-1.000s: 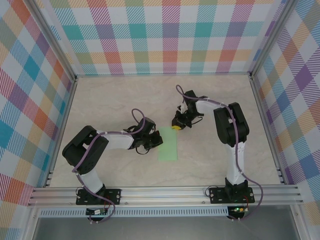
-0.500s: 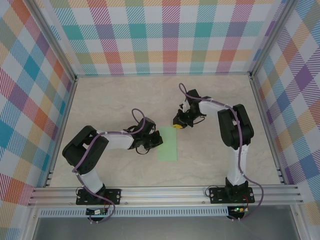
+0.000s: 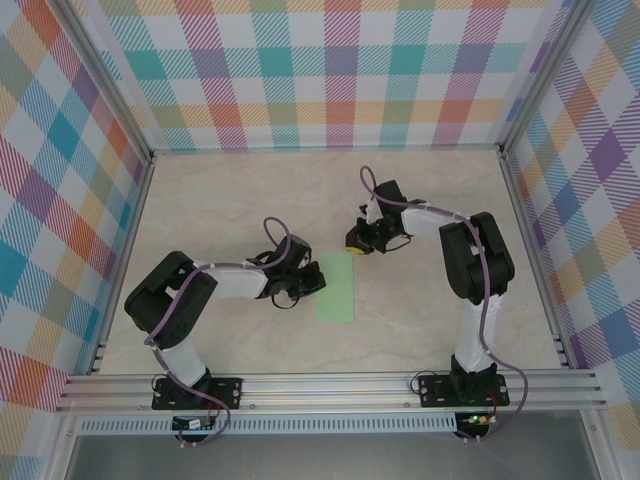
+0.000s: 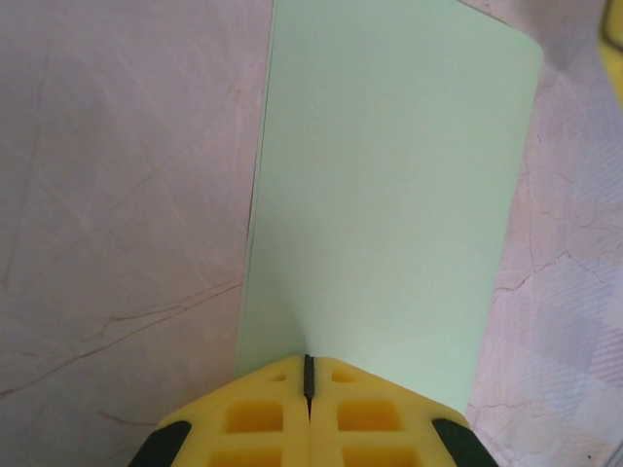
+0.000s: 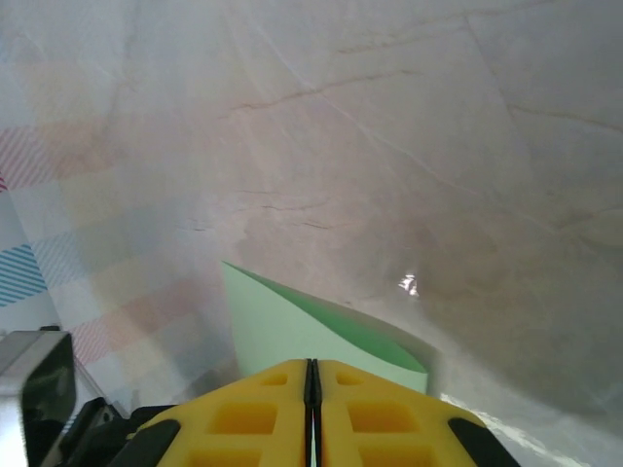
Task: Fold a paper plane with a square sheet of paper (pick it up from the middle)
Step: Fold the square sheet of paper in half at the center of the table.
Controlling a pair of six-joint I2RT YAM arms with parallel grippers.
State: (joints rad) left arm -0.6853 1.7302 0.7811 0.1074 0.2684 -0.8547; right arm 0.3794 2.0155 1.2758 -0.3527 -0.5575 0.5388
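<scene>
The square sheet of paper [image 3: 336, 292] is pale mint green and lies on the table folded into a narrow rectangle, not a paper plane. My left gripper [image 3: 308, 283] sits at its left long edge, yellow fingers shut; in the left wrist view the sheet [image 4: 389, 195] runs ahead from the closed left gripper [image 4: 310, 375]. My right gripper [image 3: 356, 249] is shut on the sheet's far end. In the right wrist view the sheet's two layers [image 5: 282, 331] gape apart just past the closed right gripper [image 5: 311, 368].
The table top [image 3: 230, 200] is pale marble-patterned. Metal frame rails [image 3: 320, 388] run along the near edge, and checked walls [image 3: 330, 80] close off the back and both sides. Both arm bases stand at the near rail.
The right arm's elbow has swung to the right and its gripper has drawn slightly away toward the far side. The left arm and the sheet have stayed put.
</scene>
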